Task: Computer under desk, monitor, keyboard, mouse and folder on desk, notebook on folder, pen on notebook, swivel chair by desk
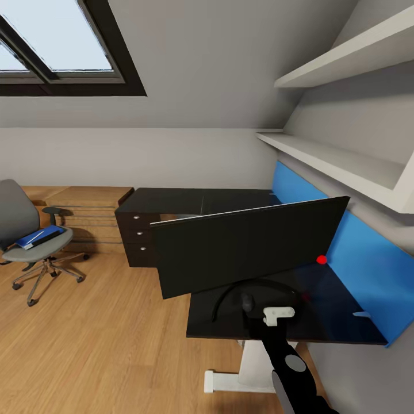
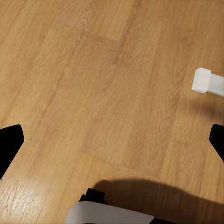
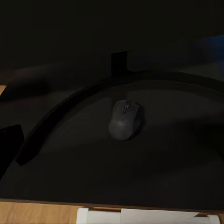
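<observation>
The black monitor [image 1: 247, 253] stands on the black desk [image 1: 339, 322] with its screen to me, on a curved stand [image 3: 70, 109]. A dark grey mouse [image 1: 247, 302] lies on the desk inside the stand's arc [image 3: 125, 119]. My right gripper [image 3: 112, 149] hovers open just above and short of the mouse; one dark finger [image 3: 9, 144] shows at the frame's edge. My left gripper [image 2: 112, 140] hangs open over the wooden floor, holding nothing. Far left, the grey swivel chair [image 1: 20, 218] carries a blue folder [image 1: 39, 236] on its seat.
A blue panel [image 1: 368, 259] backs the desk, and white shelves [image 1: 345, 161] jut out above it. A black drawer unit [image 1: 138, 230] stands behind the monitor, beside a wooden chest of drawers. The desk's white foot [image 2: 207, 81] rests on the floor [image 1: 103, 345].
</observation>
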You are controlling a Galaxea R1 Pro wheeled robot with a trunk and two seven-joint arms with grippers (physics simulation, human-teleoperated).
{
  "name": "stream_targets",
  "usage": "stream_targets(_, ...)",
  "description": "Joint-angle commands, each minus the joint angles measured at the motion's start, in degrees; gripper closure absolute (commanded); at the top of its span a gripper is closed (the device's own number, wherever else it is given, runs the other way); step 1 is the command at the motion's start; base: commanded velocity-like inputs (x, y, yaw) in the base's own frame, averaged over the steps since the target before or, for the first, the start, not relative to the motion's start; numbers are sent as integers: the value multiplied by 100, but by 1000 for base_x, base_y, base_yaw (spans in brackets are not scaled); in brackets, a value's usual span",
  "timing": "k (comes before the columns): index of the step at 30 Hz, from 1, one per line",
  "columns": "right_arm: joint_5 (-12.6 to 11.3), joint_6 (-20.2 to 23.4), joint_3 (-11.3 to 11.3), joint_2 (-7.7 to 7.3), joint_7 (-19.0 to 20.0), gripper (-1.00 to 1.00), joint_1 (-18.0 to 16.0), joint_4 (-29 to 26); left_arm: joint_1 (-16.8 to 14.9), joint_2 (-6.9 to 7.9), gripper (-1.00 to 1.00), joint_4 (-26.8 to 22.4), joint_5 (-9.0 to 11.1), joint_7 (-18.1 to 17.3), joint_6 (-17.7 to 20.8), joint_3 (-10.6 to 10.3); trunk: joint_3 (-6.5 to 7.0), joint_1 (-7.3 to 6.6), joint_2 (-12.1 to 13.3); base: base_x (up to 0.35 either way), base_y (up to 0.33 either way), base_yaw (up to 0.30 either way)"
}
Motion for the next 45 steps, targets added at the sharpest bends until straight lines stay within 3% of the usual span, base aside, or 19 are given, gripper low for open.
stream_targets(1,-29,8,11,-2,-41,-100,-4,-6,-3,-12,-100,1,-9,8,-17,14,-8,1,-6,9,0,0)
stream_targets(13,-15,-92,11,-5,-41,-100,-4,38,-3,-40,-100,-100,-6,42,-17,5,-205,243,-447,3,0,0)
stream_targets(24,-11,-102,11,-5,-41,-100,-4,47,-3,103,-100,-1171,-13,20,232,18,-385,462,-848,0,0,0)
stream_targets(29,-6,-105,11,-5,-41,-100,-4,44,-3,157,-100,-1909,-27,19,768,5,-385,462,-848,0,0,0)
stream_targets(39,-2,-106,5,-5,-41,-100,-4,39,-3,199,-100,-3394,-10,17,2562,36,-385,462,-848,0,0,0)
stream_targets(45,4,-107,3,-5,-41,-100,-4,33,-3,182,-100,-4338,-11,23,3289,34,-385,462,-848,0,0,0)
